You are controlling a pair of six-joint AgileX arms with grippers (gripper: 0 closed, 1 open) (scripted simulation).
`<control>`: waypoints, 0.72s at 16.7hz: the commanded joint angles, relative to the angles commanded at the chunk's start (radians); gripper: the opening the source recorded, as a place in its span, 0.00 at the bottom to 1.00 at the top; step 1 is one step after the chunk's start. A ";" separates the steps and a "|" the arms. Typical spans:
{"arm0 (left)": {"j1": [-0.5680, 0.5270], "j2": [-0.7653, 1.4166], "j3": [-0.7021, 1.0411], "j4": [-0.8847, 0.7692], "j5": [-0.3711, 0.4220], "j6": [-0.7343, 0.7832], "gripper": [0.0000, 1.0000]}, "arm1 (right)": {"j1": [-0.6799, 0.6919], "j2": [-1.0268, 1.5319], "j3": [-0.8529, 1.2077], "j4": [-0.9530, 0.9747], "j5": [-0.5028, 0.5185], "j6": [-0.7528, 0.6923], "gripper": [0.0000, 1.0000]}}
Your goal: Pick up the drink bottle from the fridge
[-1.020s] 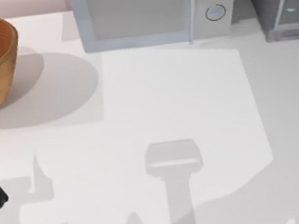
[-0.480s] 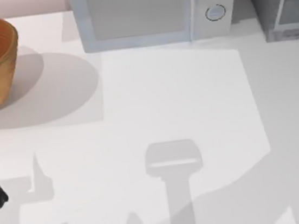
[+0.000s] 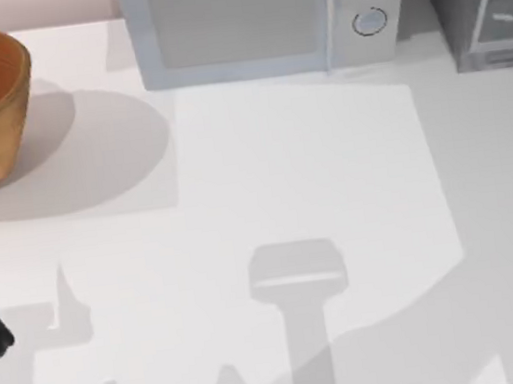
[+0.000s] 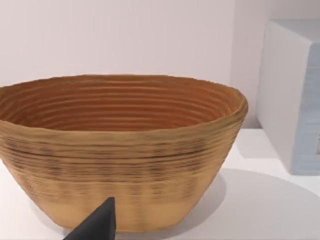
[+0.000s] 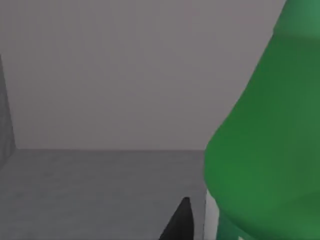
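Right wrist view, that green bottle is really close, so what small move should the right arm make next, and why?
Probably ease the right gripper a little farther in until its dark fingertip passes alongside the translucent bright-green plastic drink bottle, then close. The bottle stands inside the dark-grey boxy fridge, just beside that fingertip, but no grip on it is visible yet.

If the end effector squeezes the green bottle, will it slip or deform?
The bottle has a smooth, glossy, rounded green body, so it may slip under a light grip. It looks like thin plastic, so it is probably light and may dent slightly. Standing inside the fridge, it could tip if nudged.
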 joint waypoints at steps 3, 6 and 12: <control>0.000 0.000 0.000 0.000 0.000 0.000 1.00 | 0.000 0.000 0.000 0.000 0.000 0.000 0.02; 0.000 0.000 0.000 0.000 0.000 0.000 1.00 | 0.000 0.000 0.000 0.000 0.000 0.000 0.00; 0.000 0.000 0.000 0.000 0.000 0.000 1.00 | -0.003 -0.001 -0.001 0.000 0.000 0.001 0.00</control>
